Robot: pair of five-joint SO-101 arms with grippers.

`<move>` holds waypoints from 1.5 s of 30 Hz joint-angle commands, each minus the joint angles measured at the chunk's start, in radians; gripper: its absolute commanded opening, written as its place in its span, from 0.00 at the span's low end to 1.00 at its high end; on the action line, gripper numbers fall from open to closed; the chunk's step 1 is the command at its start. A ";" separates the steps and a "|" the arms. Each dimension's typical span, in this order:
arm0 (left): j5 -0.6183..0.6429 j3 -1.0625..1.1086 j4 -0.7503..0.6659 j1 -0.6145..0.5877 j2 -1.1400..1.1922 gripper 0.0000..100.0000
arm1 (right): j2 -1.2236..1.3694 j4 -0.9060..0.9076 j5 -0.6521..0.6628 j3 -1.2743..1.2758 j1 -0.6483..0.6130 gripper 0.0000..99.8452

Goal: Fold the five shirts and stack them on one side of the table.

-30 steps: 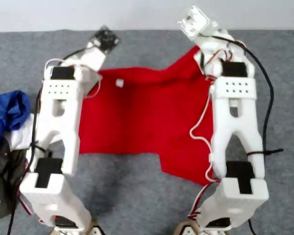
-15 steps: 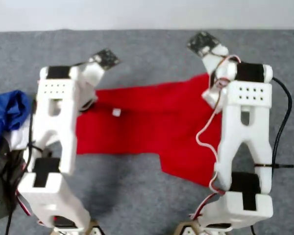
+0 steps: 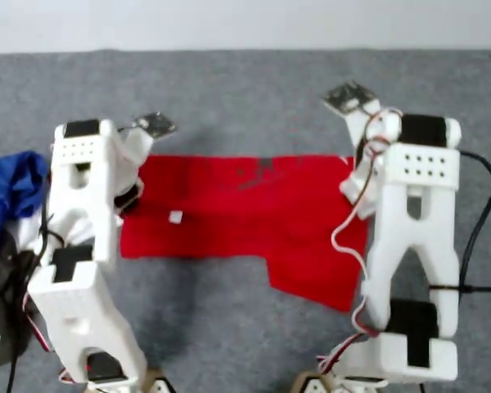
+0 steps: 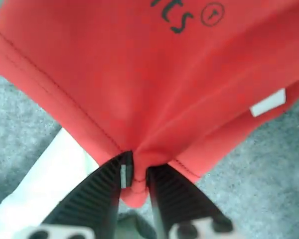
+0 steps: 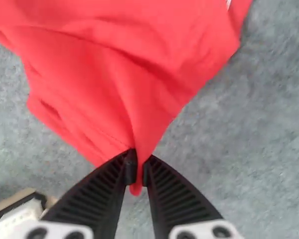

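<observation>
Red shirt (image 3: 245, 213) is pictured laid across the middle of the grey table (image 3: 229, 90), with one part trailing toward the near edge on the right. Heaped blue, white and dark garments (image 3: 12, 192) are seen at the table's left edge. The left gripper (image 4: 135, 172) is pinched on a hemmed corner at the shirt's left side, while the right gripper (image 5: 136, 169) is clamped on a bunched fold at its right side. A small white label (image 3: 175, 218) is shown on the cloth near the left end.
</observation>
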 commanded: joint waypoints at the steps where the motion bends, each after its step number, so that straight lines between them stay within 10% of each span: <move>1: -0.017 -0.035 0.021 -0.003 -0.006 0.01 | -0.124 0.041 -0.009 0.120 0.022 0.01; 45: -0.055 -0.035 0.170 -0.011 -0.120 0.17 | -0.226 0.024 -0.002 0.319 0.071 0.24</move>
